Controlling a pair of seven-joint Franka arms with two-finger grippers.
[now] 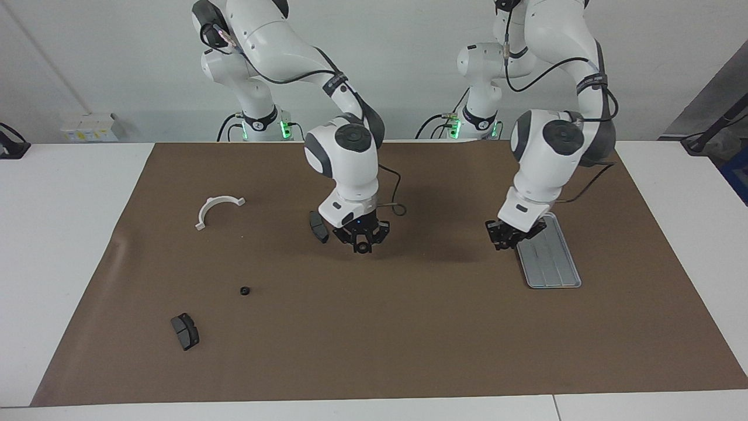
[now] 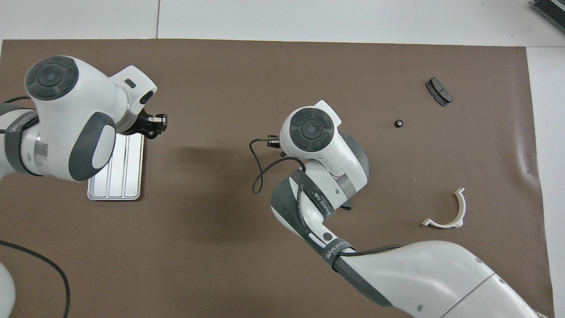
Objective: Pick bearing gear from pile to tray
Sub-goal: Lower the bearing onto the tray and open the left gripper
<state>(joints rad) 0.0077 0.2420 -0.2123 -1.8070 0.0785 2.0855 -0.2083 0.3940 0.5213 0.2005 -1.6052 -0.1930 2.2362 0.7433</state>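
Note:
One small black bearing gear (image 1: 245, 290) (image 2: 399, 123) lies alone on the brown mat toward the right arm's end, among the scattered pile parts. The silver ribbed tray (image 1: 549, 275) (image 2: 128, 176) sits toward the left arm's end, and I see nothing in it. My left gripper (image 1: 506, 241) (image 2: 158, 126) hangs over the tray's long edge that faces the middle of the mat, fingertips a little apart. My right gripper (image 1: 362, 248) hangs over the middle of the mat, closed on something, beside a brake pad (image 1: 317, 227). There seems to be a gear between the left pair of tips. In the overhead view the right wrist hides its gripper.
A white half-ring bracket (image 1: 217, 206) (image 2: 450, 212) lies nearer to the robots than the gear. A second dark brake pad (image 1: 185, 331) (image 2: 438, 92) lies farther out than the gear. The mat (image 1: 409, 339) covers most of the white table.

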